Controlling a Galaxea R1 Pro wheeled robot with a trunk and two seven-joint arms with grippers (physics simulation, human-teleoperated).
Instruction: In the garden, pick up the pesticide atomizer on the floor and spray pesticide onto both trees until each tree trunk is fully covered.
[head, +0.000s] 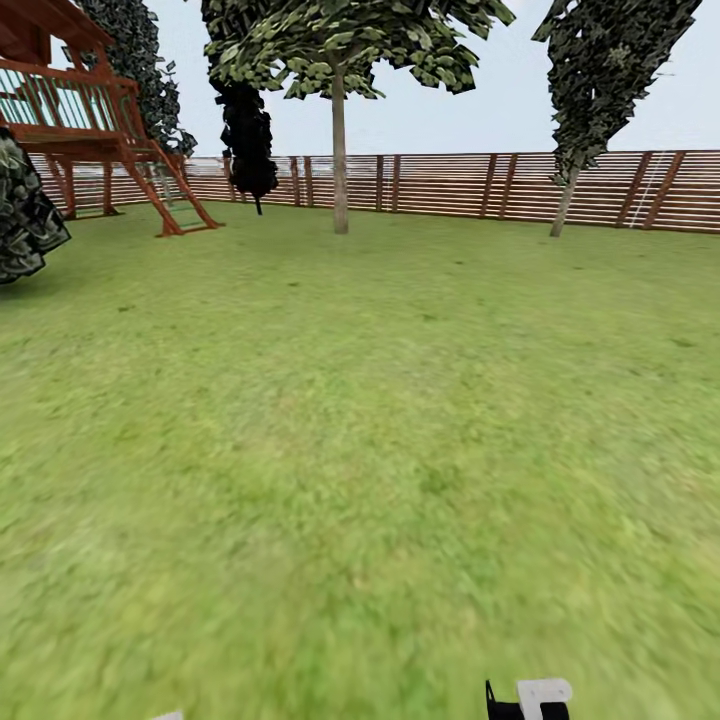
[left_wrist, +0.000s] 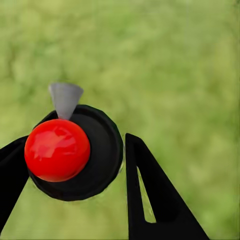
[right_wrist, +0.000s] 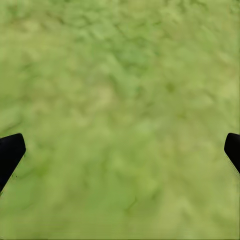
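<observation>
Left gripper (left_wrist: 70, 165): clamped on dark round-bodied, red-capped pesticide atomizer (left_wrist: 75, 152) over blurry green grass floor (left_wrist: 190, 75). Right gripper (right_wrist: 120, 150): spread wide, empty. Thin-trunked grey-brown tree (head: 340, 150): distant. Risk: spraying early wastes mist short of bark

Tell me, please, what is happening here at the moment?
A simulated two-armed robot stands on the lawn of a fenced garden. Between the fingers of its left gripper sits a round black object with a red ball and a grey nozzle. The right gripper hangs open over bare grass. A straight-trunked tree stands ahead by the fence.
</observation>
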